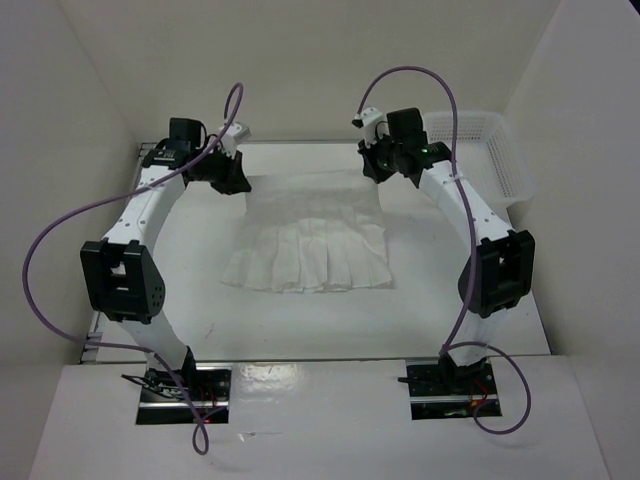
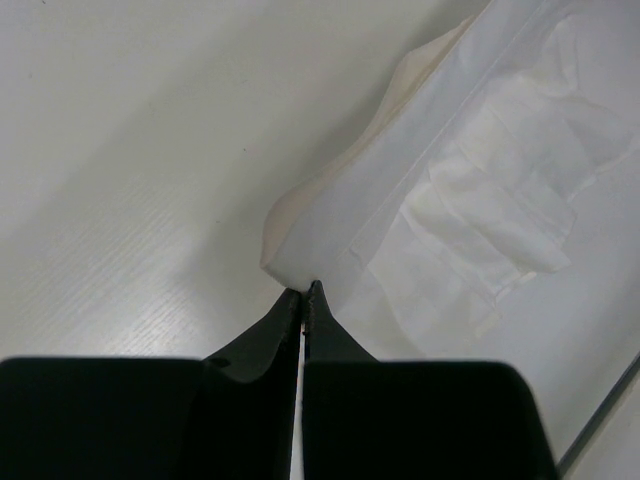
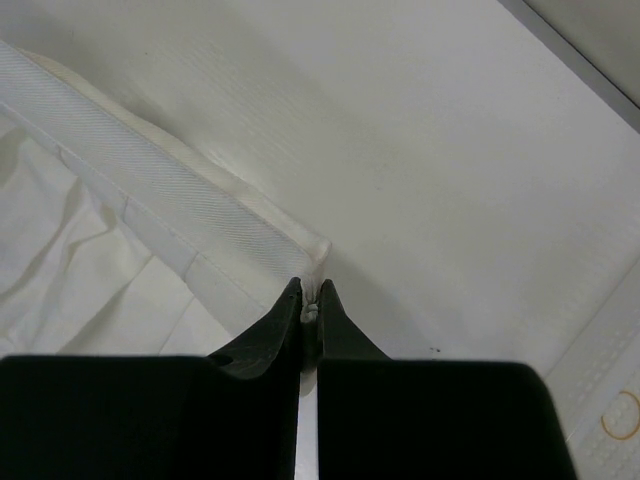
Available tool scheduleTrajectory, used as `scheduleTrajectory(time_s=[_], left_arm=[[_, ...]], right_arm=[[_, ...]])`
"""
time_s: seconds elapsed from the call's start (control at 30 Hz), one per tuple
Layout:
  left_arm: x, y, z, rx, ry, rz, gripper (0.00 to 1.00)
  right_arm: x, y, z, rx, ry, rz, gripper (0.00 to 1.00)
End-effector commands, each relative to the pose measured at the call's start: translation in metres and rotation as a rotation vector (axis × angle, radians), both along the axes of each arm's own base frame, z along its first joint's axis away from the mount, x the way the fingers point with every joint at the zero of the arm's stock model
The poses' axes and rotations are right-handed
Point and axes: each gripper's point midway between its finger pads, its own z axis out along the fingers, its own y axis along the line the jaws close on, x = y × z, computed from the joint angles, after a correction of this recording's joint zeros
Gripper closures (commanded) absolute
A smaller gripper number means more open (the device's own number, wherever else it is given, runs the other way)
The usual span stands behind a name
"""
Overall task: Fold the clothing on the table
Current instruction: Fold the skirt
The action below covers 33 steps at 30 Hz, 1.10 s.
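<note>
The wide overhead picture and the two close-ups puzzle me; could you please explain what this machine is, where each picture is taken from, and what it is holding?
This is a robot with two jointed arms, the left arm and the right arm, bolted at the near edge of a white table. The wide picture comes from a fixed camera above and behind them. Each close-up comes from a small camera on one wrist, looking along that arm's black fingers. On the table lies a white pleated garment, and a white mesh basket stands at the far right corner. The left tool is shut on one far corner of the garment, and the right tool is shut on the other far corner.
</note>
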Motion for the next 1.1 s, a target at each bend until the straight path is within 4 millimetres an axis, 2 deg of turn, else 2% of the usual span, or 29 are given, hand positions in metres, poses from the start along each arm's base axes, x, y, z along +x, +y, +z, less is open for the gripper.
scheduleTrajectory(time_s=[0.0, 0.13, 0.23, 0.5, 0.57, 0.7, 0.73, 0.8, 0.87, 1.07], left_arm=[[-0.008, 0.041, 0.003, 0.129, -0.043, 0.082, 1.00], [-0.029, 0.040, 0.001, 0.133, -0.039, 0.062, 1.00], [-0.042, 0.041, -0.012, 0.145, -0.007, 0.047, 1.00], [-0.065, 0.042, -0.035, 0.171, 0.034, 0.010, 1.00], [-0.069, 0.043, -0.040, 0.177, 0.049, 0.000, 1.00], [-0.082, 0.044, -0.040, 0.195, 0.052, -0.028, 1.00], [-0.087, 0.043, -0.042, 0.191, 0.071, -0.042, 1.00], [-0.097, 0.042, -0.039, 0.192, 0.078, -0.062, 1.00], [-0.105, 0.041, -0.040, 0.200, 0.081, -0.094, 1.00], [-0.142, 0.041, -0.038, 0.219, 0.119, -0.189, 0.99]], right_arm=[[-0.004, -0.054, 0.029, -0.137, -0.095, -0.119, 1.00], [-0.017, -0.055, 0.022, -0.157, -0.065, -0.079, 1.00], [-0.029, -0.052, 0.016, -0.151, -0.032, -0.041, 1.00], [-0.066, -0.043, -0.008, -0.194, 0.083, 0.107, 1.00], [-0.075, -0.036, -0.008, -0.201, 0.090, 0.166, 1.00], [-0.107, -0.026, -0.018, -0.209, 0.179, 0.278, 1.00], [-0.117, -0.015, -0.019, -0.196, 0.198, 0.320, 1.00], [-0.133, -0.011, -0.025, -0.214, 0.244, 0.369, 1.00], [-0.150, 0.001, -0.024, -0.203, 0.268, 0.423, 1.00], [-0.202, 0.012, -0.040, -0.206, 0.428, 0.553, 1.00]])
